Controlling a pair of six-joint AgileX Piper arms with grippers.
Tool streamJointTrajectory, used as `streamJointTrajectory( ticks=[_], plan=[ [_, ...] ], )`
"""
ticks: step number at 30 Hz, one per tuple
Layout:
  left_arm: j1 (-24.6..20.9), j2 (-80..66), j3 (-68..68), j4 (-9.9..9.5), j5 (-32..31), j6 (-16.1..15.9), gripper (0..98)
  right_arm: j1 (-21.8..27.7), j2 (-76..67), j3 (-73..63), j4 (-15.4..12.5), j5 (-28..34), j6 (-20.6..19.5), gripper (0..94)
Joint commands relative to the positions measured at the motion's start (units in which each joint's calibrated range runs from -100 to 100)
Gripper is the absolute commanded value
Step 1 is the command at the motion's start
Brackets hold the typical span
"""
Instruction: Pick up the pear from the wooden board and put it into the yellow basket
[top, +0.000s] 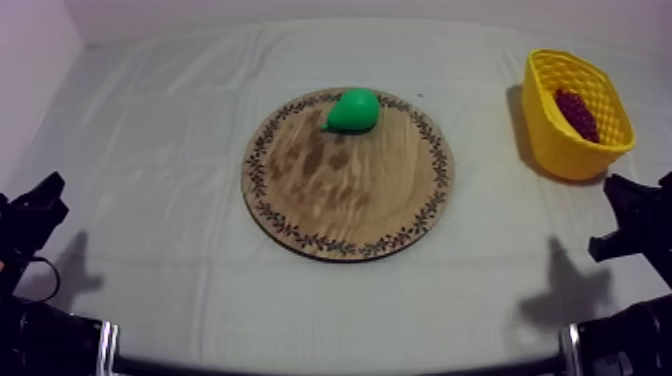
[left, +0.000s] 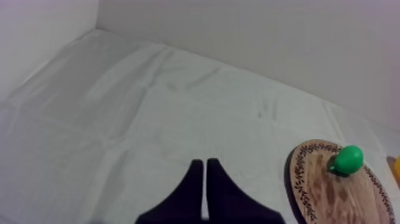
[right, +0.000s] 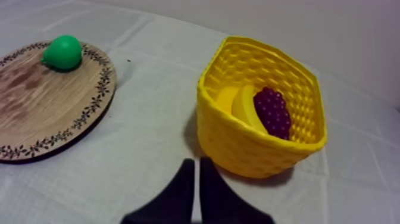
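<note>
A green pear (top: 353, 110) lies near the far rim of the round wooden board (top: 350, 195) in the middle of the table. The yellow basket (top: 556, 142) stands at the far right. My left gripper (top: 38, 203) is raised at the left edge, well away from the board. In its wrist view the left gripper (left: 204, 165) is shut on nothing, with the pear (left: 347, 159) on the board (left: 331, 193) off to one side. My right gripper (right: 194, 164) is also shut on nothing, just in front of the basket (right: 250, 149). The right gripper (top: 628, 205) is raised at the right edge.
Inside the basket lie a purple bunch of grapes (right: 272, 112) and a banana (right: 240, 105). The grapes (top: 577, 113) also show from above. Bare cloth (top: 150, 150) stretches between the board and each arm. Walls close off the back and left.
</note>
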Motion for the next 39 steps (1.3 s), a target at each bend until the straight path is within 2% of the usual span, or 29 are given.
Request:
streamJointTrajectory(
  ticks=[1,17,22,29,34,39],
  plan=[
    [0.0,0.0,0.0,-0.02,-0.01,0.01,0.1,-0.03,0.0,0.02,0.02,0.01,-0.13,0.8],
    [0.0,0.0,0.0,-0.02,-0.01,0.01,0.1,-0.48,0.0,0.02,0.0,-0.02,-1.16,0.7],
    [0.0,0.0,0.0,-0.02,-0.01,0.01,0.1,-0.61,1.01,-0.42,0.03,-3.89,0.42,0.6],
    [0.0,0.0,0.0,-0.02,-0.01,0.01,0.1,-2.19,8.23,-9.54,2.26,-5.15,0.08,0.6],
    [0.0,0.0,0.0,-0.02,-0.01,0.01,0.1,-4.58,16.89,-20.63,6.8,-2.83,-2.58,0.6],
    [0.0,0.0,0.0,-0.02,-0.01,0.01,0.1,-6.46,27.14,-32.83,7.84,1.22,-0.42,0.6]
  ],
)
